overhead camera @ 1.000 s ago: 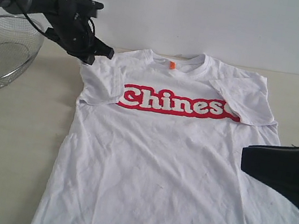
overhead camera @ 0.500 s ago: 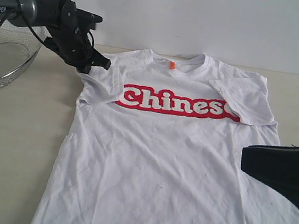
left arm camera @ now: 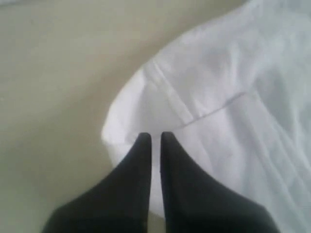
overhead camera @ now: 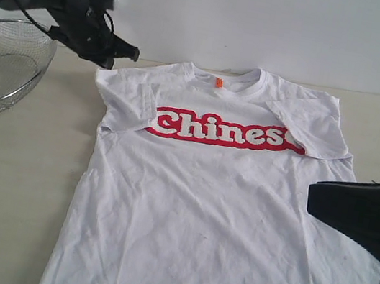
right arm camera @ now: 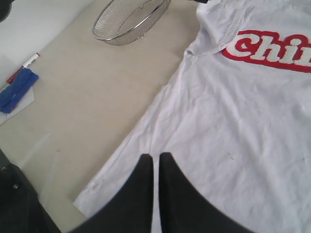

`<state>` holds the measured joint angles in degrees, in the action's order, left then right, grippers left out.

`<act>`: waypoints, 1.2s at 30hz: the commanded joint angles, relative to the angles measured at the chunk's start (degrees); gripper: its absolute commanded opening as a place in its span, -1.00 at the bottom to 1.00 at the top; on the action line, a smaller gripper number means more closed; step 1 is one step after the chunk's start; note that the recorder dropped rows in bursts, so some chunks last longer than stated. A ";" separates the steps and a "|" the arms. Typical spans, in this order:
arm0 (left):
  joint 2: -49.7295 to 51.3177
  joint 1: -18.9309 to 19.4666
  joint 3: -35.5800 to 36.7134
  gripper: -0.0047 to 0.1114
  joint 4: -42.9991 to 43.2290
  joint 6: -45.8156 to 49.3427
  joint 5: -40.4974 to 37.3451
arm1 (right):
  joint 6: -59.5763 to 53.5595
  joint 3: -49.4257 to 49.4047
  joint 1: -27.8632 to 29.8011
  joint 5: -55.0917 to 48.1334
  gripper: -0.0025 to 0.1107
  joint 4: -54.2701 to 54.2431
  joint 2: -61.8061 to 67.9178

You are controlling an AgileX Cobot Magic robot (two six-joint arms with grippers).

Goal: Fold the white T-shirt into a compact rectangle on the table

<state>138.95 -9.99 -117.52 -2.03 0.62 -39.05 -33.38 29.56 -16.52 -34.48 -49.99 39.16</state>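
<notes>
Left gripper (left arm camera: 155,136) and right gripper (right arm camera: 155,158) hang closed, empty; the limp T-shirt (overhead camera: 202,202) probably lifts easiest by the sleeve (left arm camera: 160,97) just beneath the left.

The white T-shirt (overhead camera: 200,209) runs off the exterior view's bottom edge, hem unseen; its folded sleeve (overhead camera: 309,125) covers the end of the red lettering (overhead camera: 224,131). The right hand (right arm camera: 155,162) appears there only as a dark blur cut by the right edge, hiding the shirt's side. The wire-mesh basket (overhead camera: 10,83) is cropped at the left.
</notes>
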 commanded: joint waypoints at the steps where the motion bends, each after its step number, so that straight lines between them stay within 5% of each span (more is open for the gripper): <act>1: -6.64 0.18 0.20 -0.84 -5.13 1.95 -4.17 | -0.62 -0.18 -0.03 0.54 -0.96 0.43 -0.08; 10: -19.83 0.18 7.76 -0.84 -14.80 3.03 -20.19 | 5.37 -0.18 -0.03 1.53 -0.96 7.77 0.94; 15: -30.16 -0.65 24.97 -0.84 -24.40 8.64 -22.62 | 11.16 -0.18 -0.03 3.65 -0.96 14.32 1.12; 23: -52.22 -5.51 58.61 -0.84 -32.02 13.57 -13.03 | 24.81 -0.18 -0.03 3.02 -0.96 26.32 10.46; 36: -82.64 -8.75 88.99 -0.84 -40.64 15.40 -13.57 | 24.32 14.00 3.52 -11.83 -0.96 25.65 24.87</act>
<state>62.50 -18.41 -32.23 -41.45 16.78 -52.45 -8.89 40.05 -15.70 -41.78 -24.60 62.82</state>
